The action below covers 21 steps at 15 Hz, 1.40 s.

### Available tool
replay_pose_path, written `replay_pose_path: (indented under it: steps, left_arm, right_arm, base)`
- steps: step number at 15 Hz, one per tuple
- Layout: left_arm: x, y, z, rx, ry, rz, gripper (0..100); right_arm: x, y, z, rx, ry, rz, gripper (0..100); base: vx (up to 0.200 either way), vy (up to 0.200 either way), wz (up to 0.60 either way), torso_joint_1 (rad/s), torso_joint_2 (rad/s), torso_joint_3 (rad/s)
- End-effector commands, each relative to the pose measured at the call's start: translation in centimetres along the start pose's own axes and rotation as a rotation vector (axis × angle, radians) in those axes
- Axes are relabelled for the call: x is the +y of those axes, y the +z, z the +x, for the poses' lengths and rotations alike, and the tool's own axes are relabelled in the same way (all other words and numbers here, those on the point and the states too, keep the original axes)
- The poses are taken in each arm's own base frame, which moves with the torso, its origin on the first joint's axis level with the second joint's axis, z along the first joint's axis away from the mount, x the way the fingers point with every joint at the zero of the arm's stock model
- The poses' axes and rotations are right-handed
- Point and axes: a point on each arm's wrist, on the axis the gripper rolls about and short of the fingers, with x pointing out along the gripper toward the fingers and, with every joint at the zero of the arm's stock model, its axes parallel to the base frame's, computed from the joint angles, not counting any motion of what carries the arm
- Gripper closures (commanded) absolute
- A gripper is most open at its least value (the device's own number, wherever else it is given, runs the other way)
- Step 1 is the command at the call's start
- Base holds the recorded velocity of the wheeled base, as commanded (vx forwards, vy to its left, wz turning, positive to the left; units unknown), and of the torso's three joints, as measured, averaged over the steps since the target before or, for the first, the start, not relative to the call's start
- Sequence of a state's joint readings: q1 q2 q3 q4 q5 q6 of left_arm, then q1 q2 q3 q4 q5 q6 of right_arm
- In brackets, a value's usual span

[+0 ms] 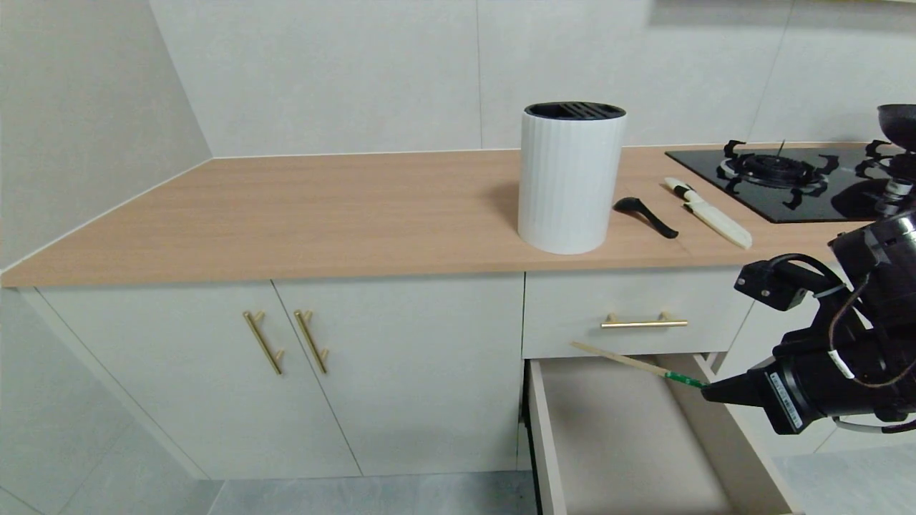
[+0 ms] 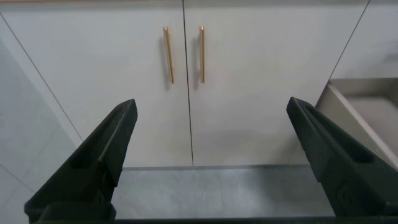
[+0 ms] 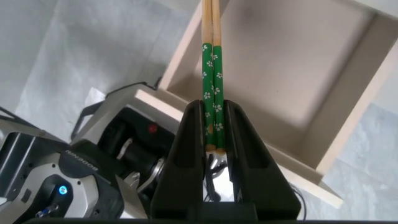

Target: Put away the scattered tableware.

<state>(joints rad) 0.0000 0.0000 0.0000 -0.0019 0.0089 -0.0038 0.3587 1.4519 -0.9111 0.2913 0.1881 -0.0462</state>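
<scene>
My right gripper is shut on a pair of wooden chopsticks with green patterned ends, holding them over the open drawer below the counter. In the right wrist view the chopsticks run out between the shut fingers above the drawer's bare bottom. On the wooden counter stands a white ribbed utensil holder with a black slotted top. To its right lie a black spoon and a cream-bladed knife. My left gripper is open, facing the cabinet doors.
A black gas hob sits at the counter's right end, with a dark pot on it. A shut drawer with a gold handle is above the open one. Two cabinet doors with gold handles stand to the left.
</scene>
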Motion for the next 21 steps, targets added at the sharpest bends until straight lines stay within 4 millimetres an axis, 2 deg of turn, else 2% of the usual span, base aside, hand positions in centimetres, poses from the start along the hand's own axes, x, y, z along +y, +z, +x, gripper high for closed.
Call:
replay_pose_path:
  steps: [1,12,17,19,21]
  left_arm:
    - [0.0,0.0,0.0,-0.001,0.0,-0.001,0]
    - [0.0,0.0,0.0,-0.001,0.0,-0.001,0]
    - [0.0,0.0,0.0,-0.001,0.0,-0.001,0]
    - [0.0,0.0,0.0,-0.001,0.0,-0.001,0]
    - [0.0,0.0,0.0,-0.001,0.0,-0.001,0]
  right_arm:
    - [-0.1,0.0,0.5,0.014,0.0,0.003,100]
    - [-0.2,0.1,1.2,0.028,0.001,0.005,100]
    - [-0.3,0.1,1.4,0.034,0.0,0.008,100]
    - [-0.6,0.5,2.7,0.036,-0.009,0.014,100]
    - [-1.1,0.6,4.8,0.065,-0.052,0.019,100]
  base:
    - [0.0,0.0,0.0,-0.188,0.48,0.281]
    - [0.0,0.0,0.0,-0.148,0.45,0.297]
    - [0.0,0.0,0.0,-0.019,0.08,0.053]
    - [0.0,0.0,0.0,0.0,0.0,0.0]
    - [0.0,0.0,0.0,0.0,0.0,0.0]
